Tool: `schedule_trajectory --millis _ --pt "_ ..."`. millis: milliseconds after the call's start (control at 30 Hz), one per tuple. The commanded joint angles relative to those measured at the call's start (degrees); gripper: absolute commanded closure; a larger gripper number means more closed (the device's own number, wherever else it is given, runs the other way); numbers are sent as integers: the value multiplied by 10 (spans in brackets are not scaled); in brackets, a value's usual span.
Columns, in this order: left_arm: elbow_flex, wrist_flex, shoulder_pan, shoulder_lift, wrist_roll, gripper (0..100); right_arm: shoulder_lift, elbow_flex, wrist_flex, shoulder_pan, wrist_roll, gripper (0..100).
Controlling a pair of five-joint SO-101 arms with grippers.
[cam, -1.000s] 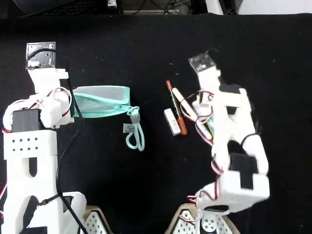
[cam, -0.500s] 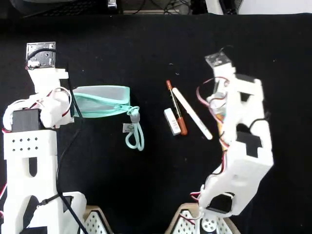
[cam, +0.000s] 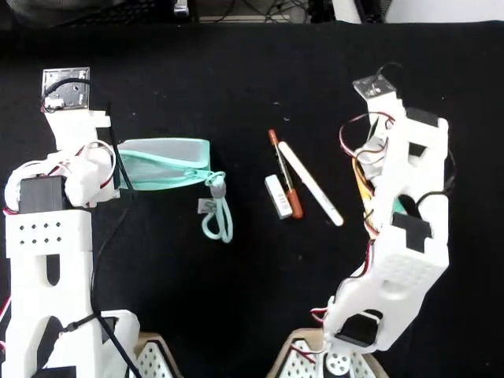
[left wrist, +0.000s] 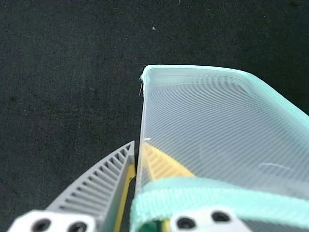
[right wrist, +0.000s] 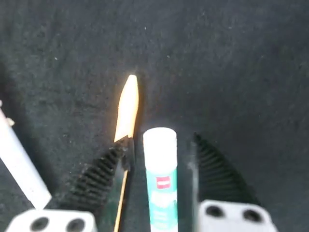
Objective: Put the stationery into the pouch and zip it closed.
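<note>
Glue stick sits between the right gripper's spread jaws, well apart from the pouch

The right gripper [right wrist: 161, 140] is wide open and clamps nothing. The glue stick [right wrist: 161, 174] runs lengthwise between its fingers, beyond the white pen [cam: 311, 183] from the pouch [cam: 161, 161]. The left gripper [left wrist: 140, 143] pinches the pouch's end, so the right arm is nearer.

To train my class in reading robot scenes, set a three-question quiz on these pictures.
1. True or false: the left gripper is shut on the translucent teal-trimmed mesh pouch.
2. How many stationery items lie clustered midway across the black table? A two, B three, C five.
3. Fill in: the white, teal-labelled glue stick lies between the right gripper's open ____.
Key: 1 true; 2 B (brown pen, white pen, white eraser); 3 jaws.
</note>
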Motion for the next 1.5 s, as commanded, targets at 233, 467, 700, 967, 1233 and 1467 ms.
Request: schedule_trajectory --millis 233,467,700,967,1233,1467 --pt "23 -4 -5 4 -1 970 0 -29 3 41 62 804" --pt "23 -4 -5 4 -1 970 31 -29 12 50 86 804" --pt "23 -4 -5 4 -1 970 102 -75 11 35 84 807" --pt "24 -4 -5 4 -1 970 127 -160 16 47 62 808" --pt "24 -4 -5 4 -1 970 129 -165 110 28 95 808" --pt "24 -1 -5 4 -1 970 130 -197 145 32 93 825"
